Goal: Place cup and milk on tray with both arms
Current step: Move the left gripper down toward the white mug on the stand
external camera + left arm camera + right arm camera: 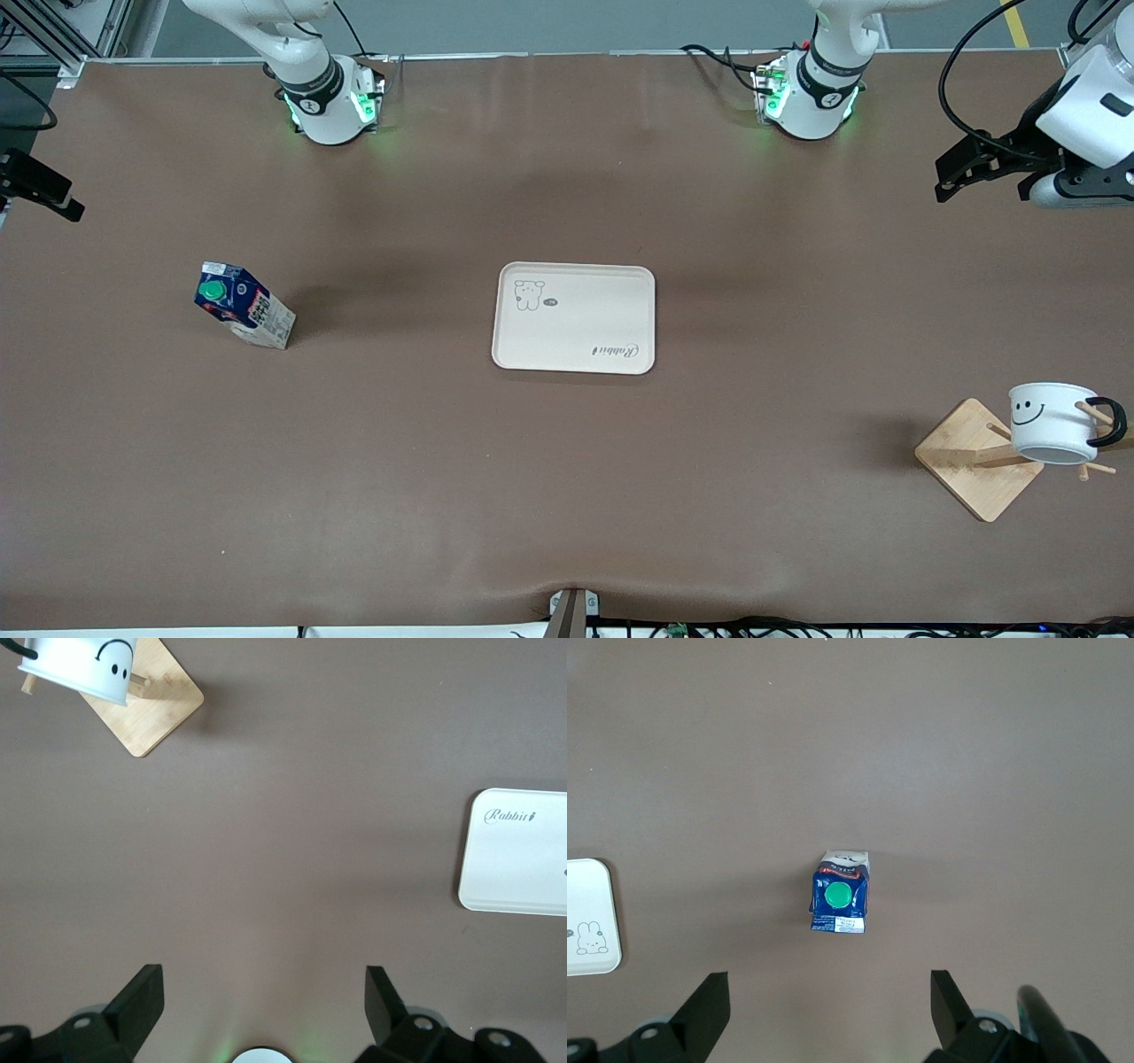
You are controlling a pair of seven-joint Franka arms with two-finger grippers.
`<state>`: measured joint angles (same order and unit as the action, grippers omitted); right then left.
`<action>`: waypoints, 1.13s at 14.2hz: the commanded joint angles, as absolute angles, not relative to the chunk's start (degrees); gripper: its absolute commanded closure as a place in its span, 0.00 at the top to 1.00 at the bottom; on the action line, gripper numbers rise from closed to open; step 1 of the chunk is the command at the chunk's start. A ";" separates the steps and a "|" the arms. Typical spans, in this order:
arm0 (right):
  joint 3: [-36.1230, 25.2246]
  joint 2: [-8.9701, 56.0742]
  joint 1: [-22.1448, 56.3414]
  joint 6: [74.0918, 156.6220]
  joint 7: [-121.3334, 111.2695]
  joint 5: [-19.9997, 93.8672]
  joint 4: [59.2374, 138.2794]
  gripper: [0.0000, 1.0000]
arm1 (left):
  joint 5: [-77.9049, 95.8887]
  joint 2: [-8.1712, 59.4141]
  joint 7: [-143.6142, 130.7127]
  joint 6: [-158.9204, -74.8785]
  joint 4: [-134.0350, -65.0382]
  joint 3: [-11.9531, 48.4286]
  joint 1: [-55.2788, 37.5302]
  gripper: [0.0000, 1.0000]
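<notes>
Here, both tools released, nothing yet on the tray.

Tray (574,317) lies flat at desk centre, rabbit drawing and "Rabbit" script up. Milk (244,305) stands upright on the desk at roughly 9 o'clock from the tray, well apart, toward the right arm's end; green cap on top. Cup (1052,422) hangs by its black handle on a peg of the wooden rack (979,457), mouth tilted down, at roughly 4 o'clock from the tray, toward the left arm's end. Left tool (264,1001) hovers over bare desk, fingers spread wide, holding nothing; cup and rack show ahead of it. Right tool (830,1001) hangs above the milk, fingers likewise spread, gripping nothing.
</notes>
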<state>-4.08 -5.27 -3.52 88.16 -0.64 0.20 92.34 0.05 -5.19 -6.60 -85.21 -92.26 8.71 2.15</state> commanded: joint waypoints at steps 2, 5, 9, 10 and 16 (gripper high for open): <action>-3.69 -4.57 -4.13 87.36 0.00 0.79 90.97 1.00 | -0.09 -4.22 -6.50 -83.93 -90.70 8.70 2.02 1.00; -3.69 -4.22 -4.31 87.45 0.17 0.79 90.88 1.00 | 0.00 -3.00 -6.94 -83.94 -88.78 8.70 2.11 1.00; -3.78 -3.69 -4.39 87.45 0.09 0.79 90.70 1.00 | 0.00 -2.37 -7.73 -84.20 -89.20 8.53 2.72 1.00; -3.78 -3.60 -4.39 87.54 0.17 0.79 90.70 1.00 | 0.09 -2.37 -8.08 -84.55 -89.56 8.44 3.77 1.00; -3.87 -3.43 -4.57 87.71 0.18 0.88 90.70 1.00 | 0.26 -6.50 -16.76 -100.60 -101.93 8.44 8.17 1.00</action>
